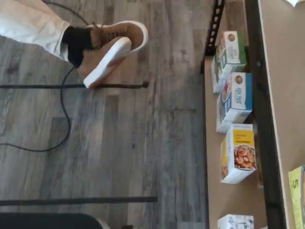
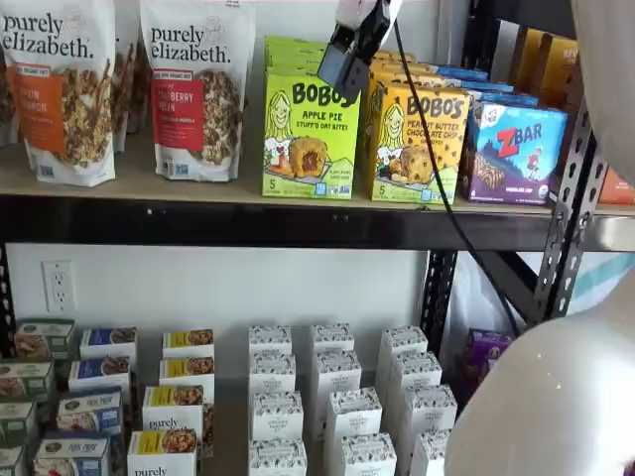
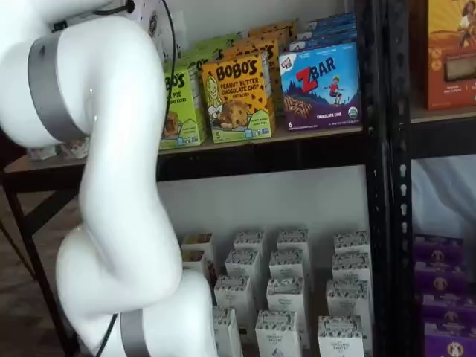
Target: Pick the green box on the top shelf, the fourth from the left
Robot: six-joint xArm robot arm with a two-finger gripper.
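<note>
1. The green box (image 2: 310,134) stands upright at the front edge of the top shelf (image 2: 248,223), face forward, lettered "BOBO'S APPLE PIE STUFF'D OAT BITES". More green cartons are lined up behind it.
2. In a shelf view the same box (image 3: 181,108) is partly hidden behind the white arm (image 3: 111,186); only its right portion shows.
3. Just beside it on the right stands the yellow-orange Bobo's carton (image 2: 417,144), and next along is the blue ZBar box (image 2: 514,151). On its left, with a small gap between, are two purely elizabeth bags (image 2: 193,89).
4. The gripper (image 2: 342,61) hangs from the upper edge of a shelf view, tilted, its dark tip in front of the green box's upper right corner. The fingers appear as one dark mass; whether they are apart or closed cannot be told, and contact with the box cannot be confirmed.
5. A black cable (image 2: 437,178) runs down from the gripper across the yellow-orange carton and the shelf beam.
6. The lower shelf (image 2: 228,416) carries rows of small white cartons (image 2: 332,372) and mixed boxes at left.
7. The wrist view shows grey plank flooring (image 1: 143,143), a person's tan shoe (image 1: 112,45), and shelf boxes seen side-on.
</note>
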